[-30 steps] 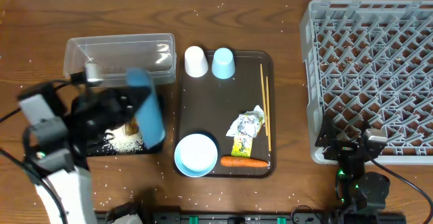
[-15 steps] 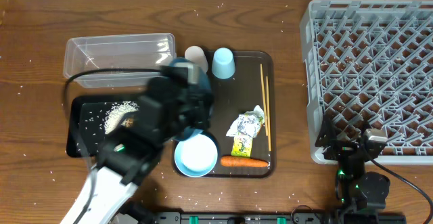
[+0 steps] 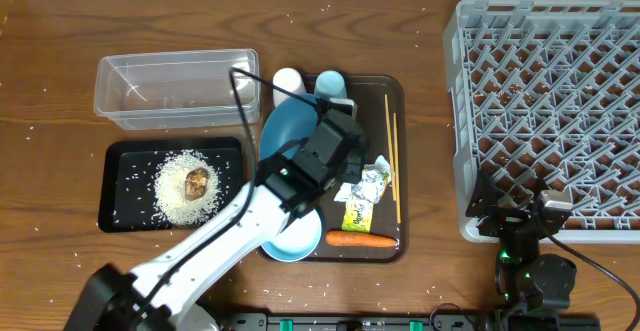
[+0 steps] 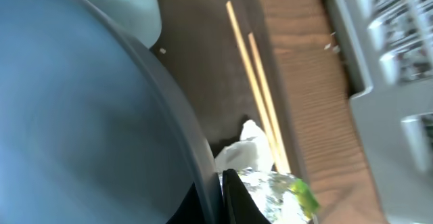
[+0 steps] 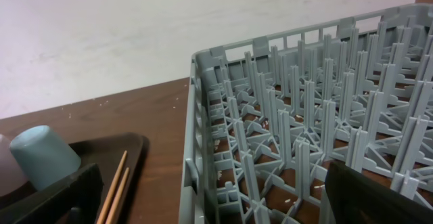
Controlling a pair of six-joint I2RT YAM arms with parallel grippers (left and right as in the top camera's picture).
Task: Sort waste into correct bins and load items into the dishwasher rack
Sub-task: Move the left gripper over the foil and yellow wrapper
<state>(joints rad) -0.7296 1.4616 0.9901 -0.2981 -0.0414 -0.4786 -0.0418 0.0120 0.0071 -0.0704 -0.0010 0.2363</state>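
Observation:
My left gripper (image 3: 335, 143) is shut on the rim of the big blue plate (image 3: 288, 131) and holds it on edge above the brown serving tray (image 3: 368, 116). In the left wrist view the plate (image 4: 81, 116) fills the left, pinched at my fingers (image 4: 218, 191), with the crumpled wrapper (image 4: 270, 191) and chopsticks (image 4: 254, 88) just beyond. The wrapper (image 3: 362, 193), carrot (image 3: 360, 239), chopsticks (image 3: 392, 161), white bowl (image 3: 295, 236), white cup (image 3: 287, 79) and light-blue cup (image 3: 330, 83) are on the brown tray. Rice (image 3: 178, 199) and the brown lump (image 3: 197, 181) lie in the black tray (image 3: 118, 186). My right gripper (image 3: 520, 221) is open and empty.
The clear tub (image 3: 175, 89) stands behind the black tray and holds nothing. The grey dishwasher rack (image 3: 452, 131) fills the right side, and its far left corner shows in the right wrist view (image 5: 203, 116). Loose rice grains are scattered on the wooden table.
My left arm has swung right with the blue plate, from over the black tray to over the brown tray. Rice and the lump now show in the black tray. The right arm has not moved.

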